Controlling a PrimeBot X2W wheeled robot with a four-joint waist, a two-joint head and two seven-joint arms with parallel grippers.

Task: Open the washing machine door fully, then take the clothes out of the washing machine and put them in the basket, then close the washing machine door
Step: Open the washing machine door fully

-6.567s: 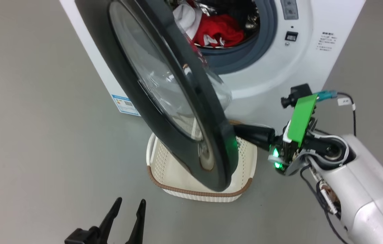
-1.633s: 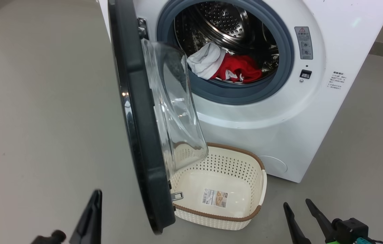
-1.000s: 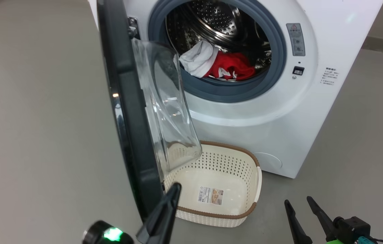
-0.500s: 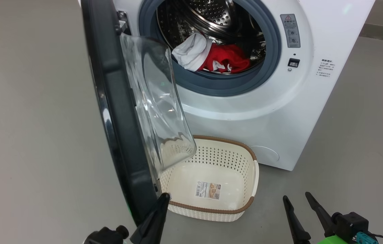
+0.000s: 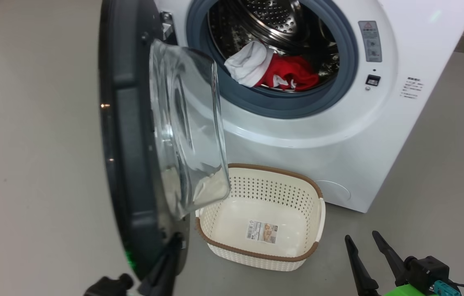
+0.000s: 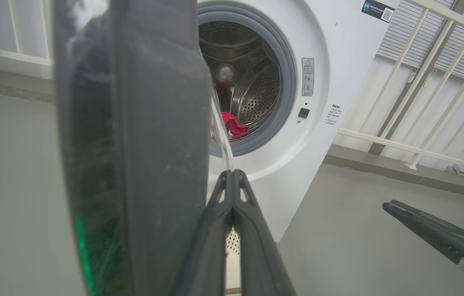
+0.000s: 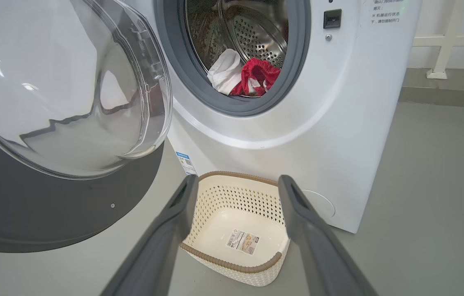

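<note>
Liable to slip: left claw [image 5: 175, 243], clenched on nothing, laid along the inner side of the washing machine door [image 5: 133, 164] near its lower edge. Apparently pressing there, though hard to confirm contact. Judged a pushing step, with the door short of fully open. With only a narrow pinched tip against a glossy rim, easy to skid past the edge and let the door drift back toward the opening. Could also scrape the clear glass bowl [image 5: 186, 123], just beside the fingertips in the left wrist view.

Worth watching the basket [image 5: 256, 255] too: set on the floor right before the washing machine [image 5: 338, 144], left end tucked under the bowl's bulge. With any backswing, more of it covered and less room for the drop.

Right claw [image 5: 361, 236] released, jaws wide, low at the right, near the basket yet apart from it, carrying nothing.

Clothes [image 5: 277, 72] at the bottom front of the steel drum [image 5: 273, 16], white piece left of the red, right behind the grey rubber ring [image 5: 281, 109]. Likely to snag on that ring if dragged low.

Door hinged at the left of the opening, swung out about square to the machine's front, upright, nearly edge-on from the head. Round, so no true long axis. Flat plane vertical, inner face and bowl pointing to the robot's right, toward the basket.
</note>
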